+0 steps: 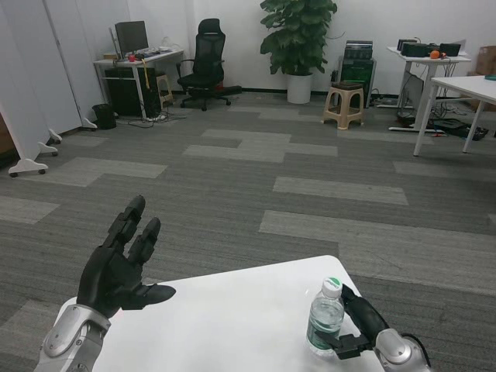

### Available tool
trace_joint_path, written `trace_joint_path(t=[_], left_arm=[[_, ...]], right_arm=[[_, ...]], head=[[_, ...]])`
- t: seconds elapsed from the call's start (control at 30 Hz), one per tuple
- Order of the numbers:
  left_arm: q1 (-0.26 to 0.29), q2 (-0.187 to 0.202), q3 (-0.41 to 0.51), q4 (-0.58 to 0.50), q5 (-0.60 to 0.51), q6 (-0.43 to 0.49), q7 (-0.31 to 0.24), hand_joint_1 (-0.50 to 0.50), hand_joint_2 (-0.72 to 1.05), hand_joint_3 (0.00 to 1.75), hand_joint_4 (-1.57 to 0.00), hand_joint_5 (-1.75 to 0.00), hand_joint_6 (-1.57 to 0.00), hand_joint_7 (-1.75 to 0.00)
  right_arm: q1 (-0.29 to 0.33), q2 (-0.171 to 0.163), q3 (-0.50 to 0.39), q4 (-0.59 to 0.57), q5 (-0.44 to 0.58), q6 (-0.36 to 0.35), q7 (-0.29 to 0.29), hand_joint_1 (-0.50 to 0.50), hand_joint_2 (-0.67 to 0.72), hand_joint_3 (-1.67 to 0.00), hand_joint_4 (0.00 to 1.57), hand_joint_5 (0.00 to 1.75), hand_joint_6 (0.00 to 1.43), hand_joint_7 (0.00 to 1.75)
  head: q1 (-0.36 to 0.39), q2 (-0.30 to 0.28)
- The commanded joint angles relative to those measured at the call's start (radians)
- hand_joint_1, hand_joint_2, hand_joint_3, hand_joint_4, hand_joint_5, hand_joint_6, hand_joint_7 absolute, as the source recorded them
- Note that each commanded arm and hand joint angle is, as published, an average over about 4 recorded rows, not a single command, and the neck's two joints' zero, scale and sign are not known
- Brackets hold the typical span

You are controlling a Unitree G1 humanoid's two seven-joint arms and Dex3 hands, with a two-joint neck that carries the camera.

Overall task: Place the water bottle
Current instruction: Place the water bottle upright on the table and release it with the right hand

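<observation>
A: Where is the water bottle [325,316], and what is inside?

B: It stands on the white table [232,318] near the right edge, about five o'clock in the view. It is clear plastic with a white and green cap. What it has inside I cannot tell. It leans a little to the right.

A: Which hand has it?

B: The right hand [358,325] grips it from the right side, with fingers beside the upper body and thumb at the lower body. The left hand [118,267] is raised over the table's left corner at eight o'clock, fingers spread, holding nothing.

A: And the room?

B: Grey carpet in bands. At twelve o'clock a large plant [298,35], at eleven an office chair [208,62] beside a desk [139,66]. A plastic stool [345,105] stands at one o'clock.
</observation>
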Motion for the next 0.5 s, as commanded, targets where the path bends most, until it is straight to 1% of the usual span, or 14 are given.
trace_joint_path(t=[0.03, 0.13, 0.17, 0.2, 0.27, 0.3, 0.37, 0.43, 0.5], left_arm=[[-0.007, 0.001, 0.005, 0.003, -0.002, -0.002, 0.001, -0.50, 0.34, 0.09, 0.00, 0.00, 0.00, 0.00], [-0.007, 0.001, 0.005, 0.003, -0.001, -0.002, 0.001, -0.50, 0.34, 0.09, 0.00, 0.00, 0.00, 0.00], [-0.007, 0.001, 0.006, 0.003, -0.001, -0.002, 0.001, -0.50, 0.34, 0.09, 0.00, 0.00, 0.00, 0.00], [-0.007, 0.001, 0.006, 0.003, -0.001, -0.002, 0.001, -0.50, 0.34, 0.09, 0.00, 0.00, 0.00, 0.00], [-0.007, 0.001, 0.006, 0.003, -0.002, -0.002, 0.001, -0.50, 0.34, 0.09, 0.00, 0.00, 0.00, 0.00], [-0.007, 0.001, 0.006, 0.003, -0.002, -0.002, 0.001, -0.50, 0.34, 0.09, 0.00, 0.00, 0.00, 0.00], [-0.007, 0.001, 0.006, 0.003, -0.002, -0.002, 0.001, -0.50, 0.34, 0.09, 0.00, 0.00, 0.00, 0.00], [-0.007, 0.001, 0.006, 0.003, -0.002, -0.002, 0.001, -0.50, 0.34, 0.09, 0.00, 0.00, 0.00, 0.00], [-0.007, 0.001, 0.006, 0.003, -0.002, -0.002, 0.001, -0.50, 0.34, 0.09, 0.00, 0.00, 0.00, 0.00]], right_arm=[[0.006, -0.015, -0.015, -0.015, 0.012, -0.018, 0.010, -0.46, -0.41, -0.71, 0.00, 0.29, 0.00, 0.00], [0.011, -0.019, -0.022, -0.022, 0.014, -0.019, 0.025, -0.43, -0.41, -0.65, 0.00, 0.41, 0.00, 0.00], [0.012, -0.019, -0.025, -0.024, 0.015, -0.020, 0.028, -0.41, -0.40, -0.59, 0.00, 0.46, 0.00, 0.00], [0.013, -0.019, -0.027, -0.026, 0.015, -0.020, 0.031, -0.40, -0.38, -0.56, 0.00, 0.48, 0.00, 0.00], [0.020, -0.020, -0.051, -0.038, 0.016, -0.024, 0.043, -0.34, -0.32, -0.48, 0.01, 0.48, 0.00, 0.00], [0.024, -0.020, -0.065, -0.046, 0.017, -0.027, 0.050, -0.32, -0.30, -0.48, 0.01, 0.48, 0.00, 0.00], [0.031, -0.023, -0.087, -0.058, 0.019, -0.032, 0.062, -0.27, -0.29, -0.48, 0.01, 0.39, 0.00, 0.00], [0.037, -0.028, -0.099, -0.067, 0.021, -0.032, 0.067, -0.25, -0.29, -0.48, 0.00, 0.24, 0.00, 0.00], [0.044, -0.034, -0.117, -0.079, 0.023, -0.032, 0.074, -0.25, -0.29, -0.48, 0.01, 0.22, 0.00, 0.00]], head=[[0.000, 0.000], [0.000, 0.000], [0.000, 0.000], [0.000, 0.000], [0.000, 0.000], [0.000, 0.000], [0.001, 0.000], [0.001, -0.001], [0.001, -0.001]])
